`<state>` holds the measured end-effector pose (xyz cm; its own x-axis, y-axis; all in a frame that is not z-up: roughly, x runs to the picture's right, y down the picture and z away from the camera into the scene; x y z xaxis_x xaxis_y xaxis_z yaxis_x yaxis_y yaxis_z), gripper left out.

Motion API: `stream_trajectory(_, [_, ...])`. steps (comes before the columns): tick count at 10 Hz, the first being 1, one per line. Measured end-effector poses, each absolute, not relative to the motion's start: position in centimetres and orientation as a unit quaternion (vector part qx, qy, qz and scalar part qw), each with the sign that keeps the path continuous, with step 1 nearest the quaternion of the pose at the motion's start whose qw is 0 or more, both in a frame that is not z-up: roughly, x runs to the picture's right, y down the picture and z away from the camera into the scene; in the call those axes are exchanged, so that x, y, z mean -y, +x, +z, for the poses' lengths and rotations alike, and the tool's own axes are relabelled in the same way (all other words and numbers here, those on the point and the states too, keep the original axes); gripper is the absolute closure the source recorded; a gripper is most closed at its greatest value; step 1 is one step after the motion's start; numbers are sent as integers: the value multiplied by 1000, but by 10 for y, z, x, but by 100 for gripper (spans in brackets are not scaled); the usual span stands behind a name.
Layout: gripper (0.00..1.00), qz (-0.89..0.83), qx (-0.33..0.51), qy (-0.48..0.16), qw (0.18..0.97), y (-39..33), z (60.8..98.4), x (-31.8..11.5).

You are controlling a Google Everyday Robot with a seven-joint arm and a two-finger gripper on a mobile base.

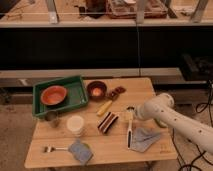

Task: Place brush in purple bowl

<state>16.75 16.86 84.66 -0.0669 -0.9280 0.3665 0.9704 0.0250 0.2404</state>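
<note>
Camera view. A pale wooden desk [107,150] stands before dark shelving. The brush [129,133], long, slim and white-handled, lies flat on the desk's right half, its small round head towards the back. The white, smooth-shelled arm reaches in from the right, and its hand [134,115] sits at the head end of the brush; how wide it is set, or whether it grips the handle, cannot be told.

The purple bowl [96,90], round and dark, stands near the back centre, well apart from the brush. Between them lie a yellow-handled tool [105,107] and a dark striped block [107,121]. A crumpled grey cloth [145,139] touches the brush's right side. A green rectangular tray [75,90] at the left holds an orange bowl [54,95]; a white cup [76,125] stands in front of the tray.
</note>
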Motion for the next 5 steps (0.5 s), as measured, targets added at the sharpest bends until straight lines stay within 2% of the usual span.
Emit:
stream_trajectory(3, [40, -710, 205, -76, 669, 163, 854, -177])
stream_trajectory(5, [60, -715, 198, -89, 664, 161, 857, -179])
